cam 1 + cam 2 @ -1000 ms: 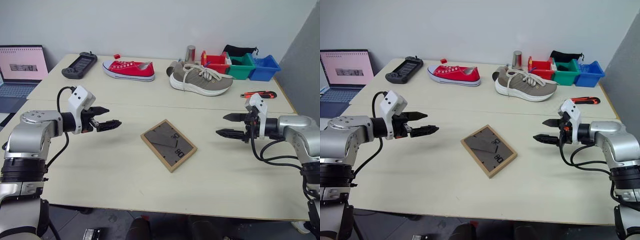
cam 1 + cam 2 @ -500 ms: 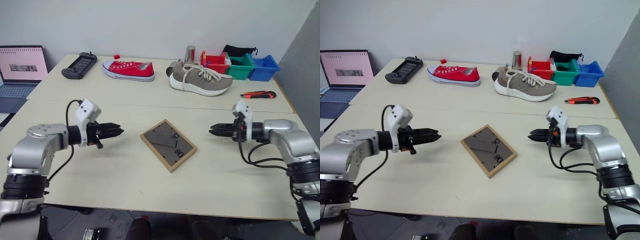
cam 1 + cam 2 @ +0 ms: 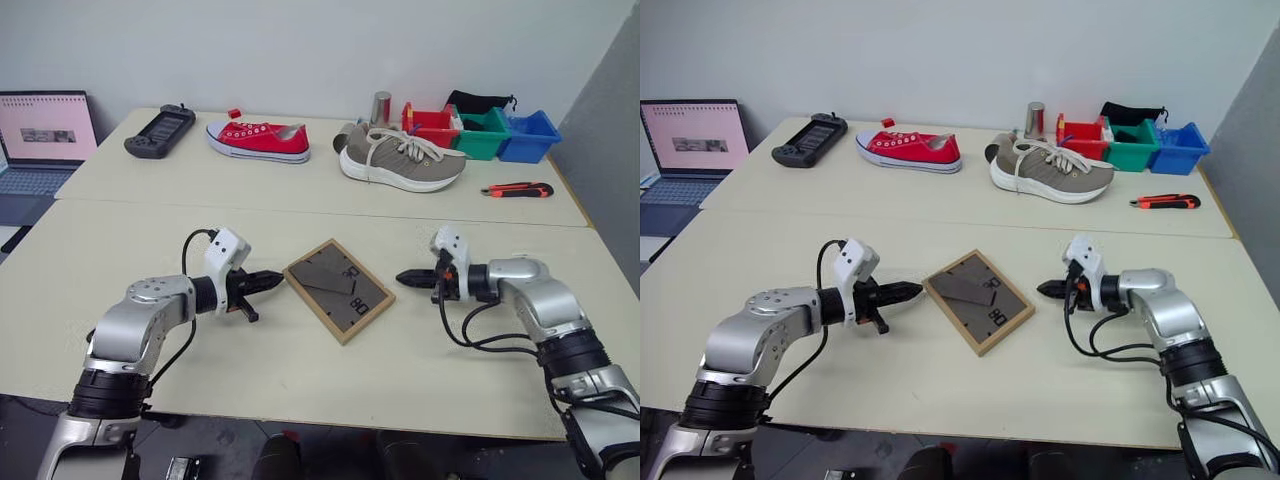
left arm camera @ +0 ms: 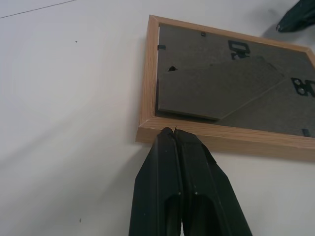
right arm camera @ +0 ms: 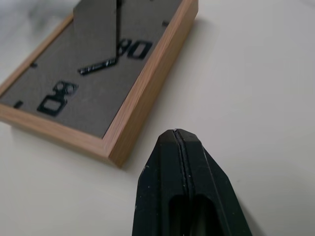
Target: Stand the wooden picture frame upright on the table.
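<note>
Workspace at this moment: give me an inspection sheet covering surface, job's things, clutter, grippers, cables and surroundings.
Surface: pale table, seam across between its two sections.
Job's things: wooden picture frame lies flat, back up, stand folded; not yet upright.
Clutter: red sneaker, grey sneaker, game controller, metal cup, red, green and blue bins, utility knife, all along the far side.
Grippers: left gripper shut, tip at the frame's edge; right gripper shut, short of the frame's other side.
Cables: black loops at both wrists.
Surroundings: laptop on the left, white wall behind.
</note>
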`<state>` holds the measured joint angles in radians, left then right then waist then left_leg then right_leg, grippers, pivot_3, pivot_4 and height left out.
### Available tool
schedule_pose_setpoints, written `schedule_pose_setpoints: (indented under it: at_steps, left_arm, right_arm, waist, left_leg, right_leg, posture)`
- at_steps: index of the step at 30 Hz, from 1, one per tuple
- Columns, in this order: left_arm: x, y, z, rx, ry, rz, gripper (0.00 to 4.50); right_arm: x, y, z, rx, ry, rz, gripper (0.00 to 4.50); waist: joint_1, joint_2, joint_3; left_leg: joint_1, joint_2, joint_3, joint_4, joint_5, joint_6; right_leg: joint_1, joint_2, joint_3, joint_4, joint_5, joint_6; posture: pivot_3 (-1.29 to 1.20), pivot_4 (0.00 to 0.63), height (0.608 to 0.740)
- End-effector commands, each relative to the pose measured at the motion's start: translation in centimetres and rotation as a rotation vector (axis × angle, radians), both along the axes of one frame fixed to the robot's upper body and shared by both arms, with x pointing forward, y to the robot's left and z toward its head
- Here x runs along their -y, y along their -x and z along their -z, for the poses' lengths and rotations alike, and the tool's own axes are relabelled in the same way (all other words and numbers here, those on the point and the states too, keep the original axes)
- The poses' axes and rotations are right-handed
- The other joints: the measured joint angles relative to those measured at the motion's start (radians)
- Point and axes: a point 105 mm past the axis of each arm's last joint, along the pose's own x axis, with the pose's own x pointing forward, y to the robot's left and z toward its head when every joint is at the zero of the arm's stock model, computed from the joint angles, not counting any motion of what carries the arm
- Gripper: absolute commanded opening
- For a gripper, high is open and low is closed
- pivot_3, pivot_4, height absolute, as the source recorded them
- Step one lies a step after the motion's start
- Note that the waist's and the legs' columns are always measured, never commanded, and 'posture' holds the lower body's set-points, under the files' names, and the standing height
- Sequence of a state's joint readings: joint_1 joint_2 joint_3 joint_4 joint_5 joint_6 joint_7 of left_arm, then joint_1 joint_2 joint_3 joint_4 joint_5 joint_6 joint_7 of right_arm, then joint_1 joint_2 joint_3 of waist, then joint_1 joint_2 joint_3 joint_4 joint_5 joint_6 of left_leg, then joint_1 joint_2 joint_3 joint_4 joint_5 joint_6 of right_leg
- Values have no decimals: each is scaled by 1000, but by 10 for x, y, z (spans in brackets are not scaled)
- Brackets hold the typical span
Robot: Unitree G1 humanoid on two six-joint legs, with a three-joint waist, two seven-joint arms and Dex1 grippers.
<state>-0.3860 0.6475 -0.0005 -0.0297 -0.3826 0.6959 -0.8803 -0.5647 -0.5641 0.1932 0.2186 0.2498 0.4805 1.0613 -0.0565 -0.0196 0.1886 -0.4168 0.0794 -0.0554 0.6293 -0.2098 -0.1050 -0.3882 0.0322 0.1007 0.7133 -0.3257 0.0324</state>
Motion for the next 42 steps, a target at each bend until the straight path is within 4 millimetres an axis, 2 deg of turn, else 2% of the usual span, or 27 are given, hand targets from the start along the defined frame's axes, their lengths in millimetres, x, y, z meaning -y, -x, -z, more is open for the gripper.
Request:
schedule_pose_setpoints:
  at_steps: [1, 12, 27, 42]
  left_arm:
    - [7, -4, 1, 20, -19, 12, 17]
    - [18, -30, 6, 53, -50, 37, 17]
    - [22, -50, -3, 106, -71, 58, 17]
    - [28, -61, -5, 129, -84, 76, 17]
  right_arm:
    - [-11, 2, -7, 59, 11, -29, 0]
    - [-34, 25, -14, 23, -26, -140, 0]
    - [-38, 38, -15, -4, -15, -180, 0]
    - [-44, 49, -12, -36, -16, -219, 0]
  waist:
    - [0, 0, 0]
    - [9, 0, 0]
    - [5, 0, 0]
    - [5, 0, 0]
  left_leg:
    - [0, 0, 0, 0, 0, 0]
    - [0, -1, -1, 0, 0, 0]
    - [0, -1, -1, 0, 0, 0]
    - [0, -1, -1, 0, 0, 0]
  right_leg:
    - [0, 0, 0, 0, 0, 0]
    - [1, 0, 0, 0, 0, 0]
    - [1, 0, -1, 0, 0, 0]
    - [1, 0, -1, 0, 0, 0]
  posture:
    - [0, 150, 740]
    - [0, 150, 740]
    - [0, 150, 740]
    - [0, 150, 740]
